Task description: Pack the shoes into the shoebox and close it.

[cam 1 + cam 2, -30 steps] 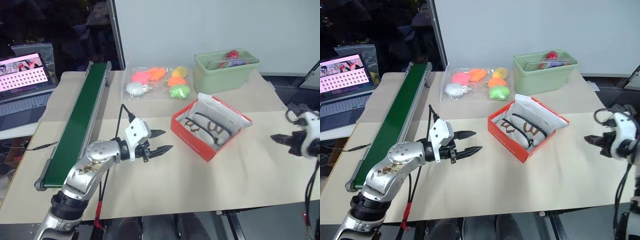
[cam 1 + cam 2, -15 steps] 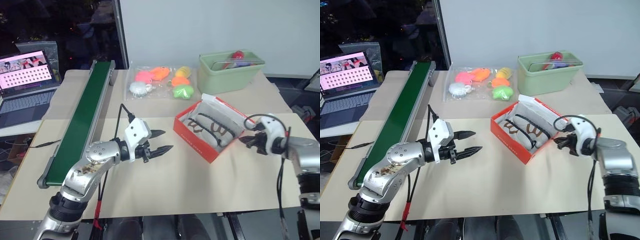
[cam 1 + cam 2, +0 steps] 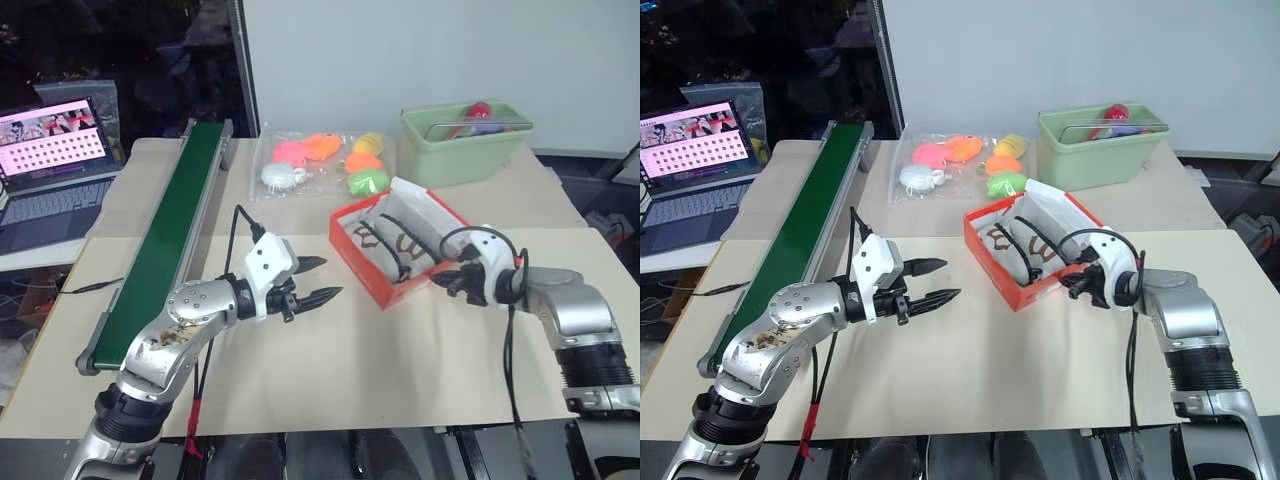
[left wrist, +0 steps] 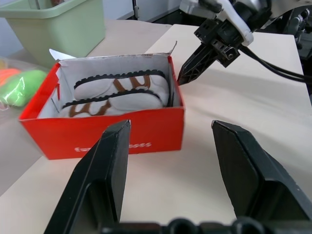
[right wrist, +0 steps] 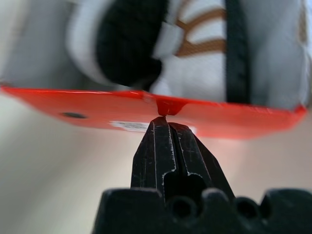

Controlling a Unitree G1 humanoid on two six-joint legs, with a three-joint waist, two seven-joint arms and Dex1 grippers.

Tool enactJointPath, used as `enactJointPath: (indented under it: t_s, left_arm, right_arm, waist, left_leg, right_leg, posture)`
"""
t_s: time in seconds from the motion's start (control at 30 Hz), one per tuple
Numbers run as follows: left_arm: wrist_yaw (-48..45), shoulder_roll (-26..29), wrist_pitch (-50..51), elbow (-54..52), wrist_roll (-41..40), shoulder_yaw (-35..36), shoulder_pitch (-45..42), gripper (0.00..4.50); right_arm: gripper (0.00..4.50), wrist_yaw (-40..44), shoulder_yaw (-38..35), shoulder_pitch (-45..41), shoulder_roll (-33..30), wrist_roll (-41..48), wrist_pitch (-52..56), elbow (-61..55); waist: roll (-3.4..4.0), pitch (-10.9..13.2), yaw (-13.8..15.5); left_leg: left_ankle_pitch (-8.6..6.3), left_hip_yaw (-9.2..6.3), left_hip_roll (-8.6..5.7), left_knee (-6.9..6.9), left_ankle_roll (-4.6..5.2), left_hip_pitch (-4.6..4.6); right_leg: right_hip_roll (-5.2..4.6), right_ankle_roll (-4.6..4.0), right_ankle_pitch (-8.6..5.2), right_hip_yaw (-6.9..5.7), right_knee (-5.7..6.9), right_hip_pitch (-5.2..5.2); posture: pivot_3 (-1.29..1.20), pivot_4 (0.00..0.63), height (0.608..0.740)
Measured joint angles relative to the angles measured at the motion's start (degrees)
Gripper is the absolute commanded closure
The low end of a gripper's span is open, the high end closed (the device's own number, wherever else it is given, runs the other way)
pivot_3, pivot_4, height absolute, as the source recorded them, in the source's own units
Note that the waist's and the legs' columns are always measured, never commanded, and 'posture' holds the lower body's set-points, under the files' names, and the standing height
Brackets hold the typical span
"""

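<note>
- Shoebox (image 3: 385, 250): small rectangular red-orange cardboard box, white inside, white lettering on one long side. It sits open near the middle of the surface (image 3: 400, 360), turned at a slant, with its long axis running from far-left to near-right.
- Lid (image 3: 425, 200): folded back along the far right long edge, its white inner face showing.
- Shoes (image 4: 117, 95): a pair of white sneakers with dark scalloped edging and brown markings, smooth uppers. They lie side by side inside the shoebox, lengthwise along its long axis, filling it end to end.
- Right pincer (image 3: 447, 284): two black fingers pressed tightly together, holding nothing. The tips touch the shoebox's near right end wall, at a small notch in the red rim as the right wrist view shows it.
- Left pincer (image 3: 318, 281): black fingers spread apart and empty. It hangs above the surface to the left of the shoebox, clear of it, pointing toward its lettered side.
- Surface: flat, matt, covered in pale beige sheeting.
- Conveyor (image 3: 165, 245): long narrow green belt in a grey frame, running near to far along the left side.
- Clear bag (image 3: 320, 160): crinkled plastic holding pink, orange, yellow, green and white toys, lying beyond the shoebox.
- Bin (image 3: 465, 145): pale green plastic, rectangular with rounded corners, at the far right, with coloured items inside.
- Laptop (image 3: 50, 170): open at the far left, screen lit.
</note>
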Motion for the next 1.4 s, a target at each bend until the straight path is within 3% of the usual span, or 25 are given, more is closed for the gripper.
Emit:
enactJointPath:
  t_s: [0.27, 0.53, 0.67, 0.9, 1.23, 1.4]
  left_arm:
    - [0.3, -0.2, 0.2, 0.3, 0.0, -0.1, -0.7, 1.67]
    - [0.0, 0.3, 0.2, 1.5, 0.0, 0.2, -1.2, 1.67]
    - [-0.2, 0.2, 0.1, 2.1, 0.0, 0.1, -1.6, 1.67]
    - [-0.5, 0.0, 0.1, 2.4, 0.0, 0.1, -2.6, 1.67]
    - [0.5, 0.3, 0.7, 1.8, -0.1, 0.6, -2.3, 1.67]
    - [0.7, 0.3, 1.7, 1.3, -0.2, 1.1, -2.3, 1.67]
  right_arm:
    - [4.43, -3.7, 1.9, 0.2, 4.8, 2.7, 5.9, -8.0]
    - [4.43, -4.4, -3.2, 4.8, -8.0, 0.5, 3.8, -2.7]
    - [4.43, -5.9, -2.8, 5.3, -8.8, -1.8, 1.9, 0.8]
    - [4.43, -15.1, -2.1, 0.1, 1.1, -4.4, 0.3, 11.8]
    - [4.43, -24.5, -3.0, -11.8, 5.9, -7.6, -6.9, 30.3]
    - [4.43, -29.9, -7.3, -16.5, 8.3, -7.0, -11.5, 39.5]
  waist:
    - [0.0, 0.0, 0.3]
    - [-0.03, 0.0, 1.5]
    - [-0.02, 0.0, 0.4]
    - [-0.05, 0.0, -0.2]
    - [-0.04, 0.0, 0.1]
    - [-0.04, 0.0, 0.1]
  left_leg:
    - [0.0, -0.04, -0.03, 0.0, 0.0, -0.08]
    - [0.0, -0.02, -0.05, 0.0, 0.01, -0.19]
    - [0.0, 0.02, -0.02, 0.0, 0.01, -0.12]
    - [0.0, 0.01, -0.03, -0.01, 0.0, -0.15]
    - [0.0, 0.01, -0.06, -0.01, 0.0, -0.61]
    - [0.0, 0.01, -0.05, -0.01, 0.0, -0.61]
  right_leg:
    - [-0.04, 0.0, 0.0, -0.06, -0.01, -0.06]
    - [-0.07, -0.01, -0.01, -0.08, -0.03, -0.17]
    - [-0.04, -0.01, -0.01, -0.02, 0.04, -0.17]
    - [-0.03, -0.02, 0.0, 0.02, 0.05, -0.2]
    - [-0.06, -0.06, 0.04, 0.0, 0.11, -0.67]
    - [-0.06, -0.07, 0.05, 0.0, 0.11, -0.67]
  posture:
    - [0.0, 0.15, 0.729]
    - [0.0, 0.15, 0.729]
    - [0.0, 0.15, 0.729]
    - [0.0, 0.15, 0.729]
    - [0.0, 0.15, 0.729]
    - [0.0, 0.15, 0.729]
